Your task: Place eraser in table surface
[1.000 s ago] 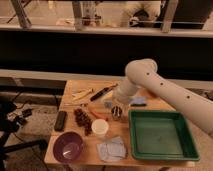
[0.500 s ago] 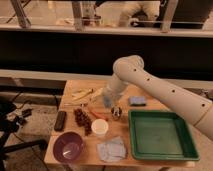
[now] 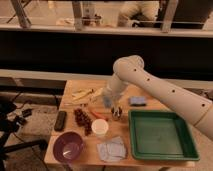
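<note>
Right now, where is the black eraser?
In the camera view, the eraser lies at the table's left edge, behind the purple bowl; the gripper hovers mid-table beside the green tray.

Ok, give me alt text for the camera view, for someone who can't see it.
A white robot arm reaches over a tan wooden table surface, its gripper hanging near the middle, beside a green tray. The black eraser lies flat at the table's left edge, apart from the gripper, with a purple bowl nearer the camera.
</note>
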`<action>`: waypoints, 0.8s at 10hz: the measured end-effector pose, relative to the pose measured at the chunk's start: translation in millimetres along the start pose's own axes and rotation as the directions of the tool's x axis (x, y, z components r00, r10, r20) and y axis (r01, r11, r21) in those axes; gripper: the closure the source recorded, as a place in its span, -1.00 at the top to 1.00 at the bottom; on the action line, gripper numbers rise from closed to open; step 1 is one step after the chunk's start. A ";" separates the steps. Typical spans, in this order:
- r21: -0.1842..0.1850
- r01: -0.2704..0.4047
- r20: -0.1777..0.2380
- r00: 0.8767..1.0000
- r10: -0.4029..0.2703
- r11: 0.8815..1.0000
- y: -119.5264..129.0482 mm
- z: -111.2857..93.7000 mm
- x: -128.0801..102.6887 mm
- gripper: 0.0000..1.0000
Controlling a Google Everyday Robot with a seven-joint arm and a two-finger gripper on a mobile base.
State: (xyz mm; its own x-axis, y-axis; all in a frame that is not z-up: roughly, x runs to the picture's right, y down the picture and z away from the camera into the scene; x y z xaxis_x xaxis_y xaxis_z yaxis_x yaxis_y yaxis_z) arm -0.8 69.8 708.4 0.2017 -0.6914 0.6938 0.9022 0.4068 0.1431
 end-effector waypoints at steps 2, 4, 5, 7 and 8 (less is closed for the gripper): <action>0.010 0.025 0.009 1.000 -0.025 1.000 -4.8 0.0 -3.7 0.60; 0.035 0.097 0.030 0.995 -0.098 0.995 -26.6 1.1 -19.3 0.60; 0.046 0.136 0.038 0.990 -0.138 0.990 -43.5 4.3 -29.2 0.60; 0.070 0.236 0.060 0.969 -0.240 0.969 -93.2 18.4 -55.3 0.60; 0.075 0.271 0.068 0.959 -0.276 0.960 -111.0 24.4 -64.3 0.60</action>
State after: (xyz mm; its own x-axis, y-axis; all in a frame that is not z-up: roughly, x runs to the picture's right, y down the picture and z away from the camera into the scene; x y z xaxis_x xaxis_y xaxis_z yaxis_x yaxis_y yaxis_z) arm -123.3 83.7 665.1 -0.0815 -0.7348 0.6734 0.8918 0.2479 0.3785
